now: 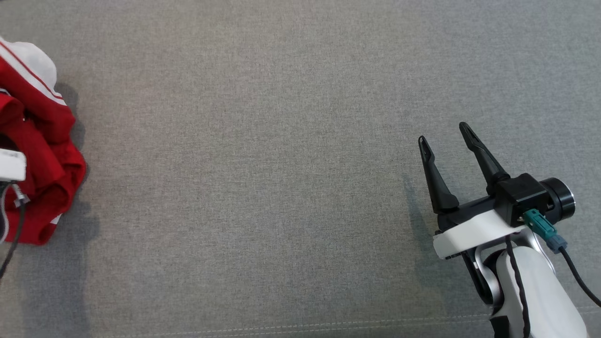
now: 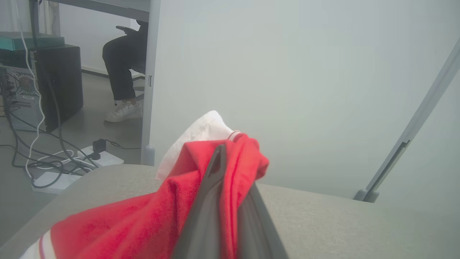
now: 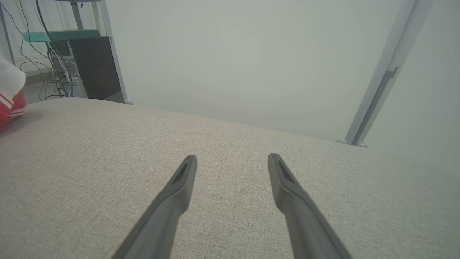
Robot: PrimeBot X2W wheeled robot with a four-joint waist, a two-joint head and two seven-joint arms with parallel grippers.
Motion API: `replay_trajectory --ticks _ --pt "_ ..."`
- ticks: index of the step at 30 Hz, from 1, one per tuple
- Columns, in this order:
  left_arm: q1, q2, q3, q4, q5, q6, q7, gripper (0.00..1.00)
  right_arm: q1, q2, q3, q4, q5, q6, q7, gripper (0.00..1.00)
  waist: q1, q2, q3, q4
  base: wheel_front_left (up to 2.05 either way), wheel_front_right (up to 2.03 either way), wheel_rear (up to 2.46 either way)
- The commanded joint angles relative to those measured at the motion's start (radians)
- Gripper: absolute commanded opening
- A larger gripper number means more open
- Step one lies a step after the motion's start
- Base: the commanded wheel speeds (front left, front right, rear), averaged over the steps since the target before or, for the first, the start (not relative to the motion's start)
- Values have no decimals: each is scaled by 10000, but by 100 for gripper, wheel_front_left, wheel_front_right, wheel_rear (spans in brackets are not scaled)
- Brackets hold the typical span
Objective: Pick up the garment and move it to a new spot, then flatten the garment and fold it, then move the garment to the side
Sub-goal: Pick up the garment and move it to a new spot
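The garment (image 1: pixel 40 155) is a crumpled heap of red cloth with white parts and thin stripes, lying at the far left of the grey fabric surface (image 1: pixel 263 178). In the left wrist view my left gripper (image 2: pixel 230 165) is shut on a raised fold of the garment (image 2: pixel 143 216), with red cloth pinched between the two fingers. Part of my left wrist (image 1: pixel 10 165) shows over the heap at the picture's left edge. My right gripper (image 1: pixel 443 133) hovers open at the right, far from the cloth. Nothing lies between its fingertips (image 3: pixel 232 157), and a corner of the garment (image 3: pixel 9 97) shows at the left edge.
A stitched seam (image 1: pixel 328 325) runs along the surface's near edge. Beyond the far edge stand a frosted partition (image 2: pixel 287 72), a dark computer tower (image 2: pixel 59 79), floor cables with a power strip (image 2: pixel 61 172), and a seated person's legs (image 2: pixel 120 75).
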Motion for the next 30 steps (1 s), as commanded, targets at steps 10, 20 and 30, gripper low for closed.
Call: replay_trajectory --ticks 10,20,30 --pt "125 -776 -1822 -3116 925 4 -59 0 -218 80 314 769 725 42 -465 100 0 0 -870 -403 0 0 0" --pt "-323 -1718 -3457 -4047 1435 211 135 0 87 80 602 1041 1215 42 -594 100 0 0 -1003 -1603 0 0 0" --pt "1228 -1061 -4249 -2596 1962 209 110 100 388 80 810 346 1374 42 -601 100 0 0 -637 -2310 0 0 0"
